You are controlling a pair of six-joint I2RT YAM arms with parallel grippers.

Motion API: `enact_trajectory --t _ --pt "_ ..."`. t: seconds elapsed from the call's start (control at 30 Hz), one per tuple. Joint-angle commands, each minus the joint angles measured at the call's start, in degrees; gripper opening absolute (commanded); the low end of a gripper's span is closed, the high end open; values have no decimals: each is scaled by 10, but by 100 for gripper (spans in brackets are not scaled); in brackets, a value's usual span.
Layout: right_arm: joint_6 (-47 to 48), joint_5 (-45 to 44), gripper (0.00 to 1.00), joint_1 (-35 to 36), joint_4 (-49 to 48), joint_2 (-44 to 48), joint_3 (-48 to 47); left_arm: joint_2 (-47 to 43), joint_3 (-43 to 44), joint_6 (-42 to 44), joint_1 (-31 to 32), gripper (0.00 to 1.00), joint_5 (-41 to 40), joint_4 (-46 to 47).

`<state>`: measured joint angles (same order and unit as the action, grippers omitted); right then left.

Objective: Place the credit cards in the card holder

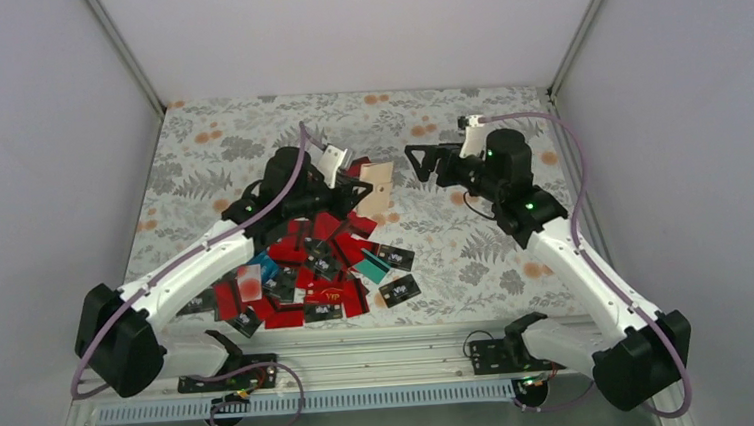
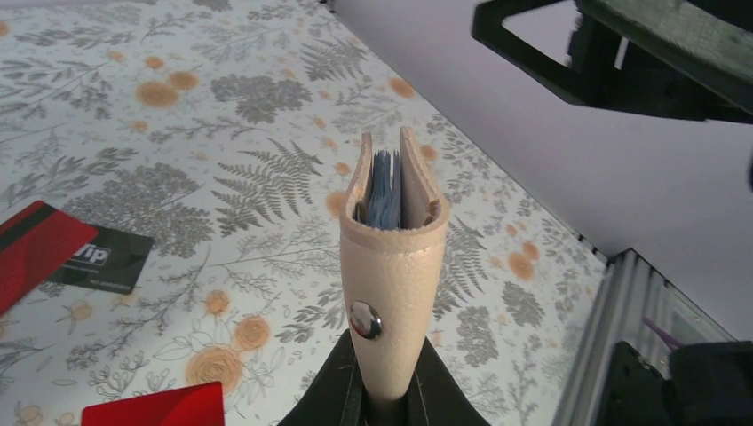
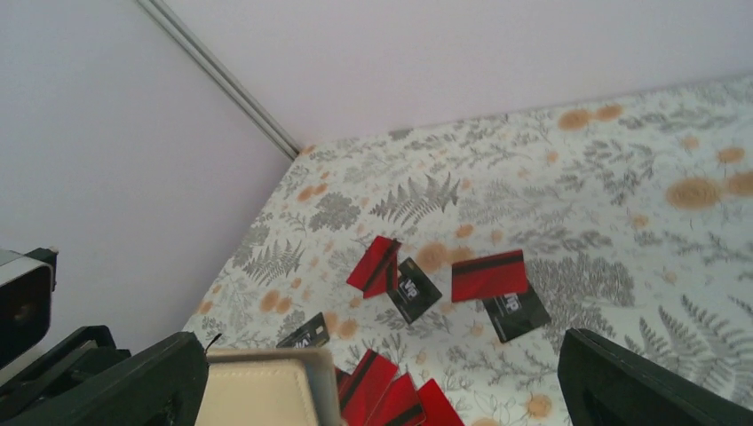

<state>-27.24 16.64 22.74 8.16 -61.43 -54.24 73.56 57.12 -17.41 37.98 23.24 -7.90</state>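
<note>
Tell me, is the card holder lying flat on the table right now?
No, the left gripper is shut on the card holder and holds it up on edge, clear of the table.

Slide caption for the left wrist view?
Left gripper clamps the tan card holder over the floral table, blue sleeves visible, cards lying nearby.

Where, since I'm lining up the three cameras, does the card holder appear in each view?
Top external: the card holder is just above centre, gripped by the left gripper.
Left wrist: the card holder fills the centre, rising from the bottom edge.
Right wrist: the card holder sits at the bottom edge, left of centre, partly cut off.
Shared landmark: the floral table cover, seen in all three.
</note>
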Motion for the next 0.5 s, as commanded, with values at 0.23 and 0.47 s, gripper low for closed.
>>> enact_trajectory --t 0.23,0.47 --pt "-132 96 92 13 1 -44 36 60 49 -53 19 2 -108 38" --pt "-135 114 76 28 -10 -85 35 75 61 -55 39 2 -121 39"
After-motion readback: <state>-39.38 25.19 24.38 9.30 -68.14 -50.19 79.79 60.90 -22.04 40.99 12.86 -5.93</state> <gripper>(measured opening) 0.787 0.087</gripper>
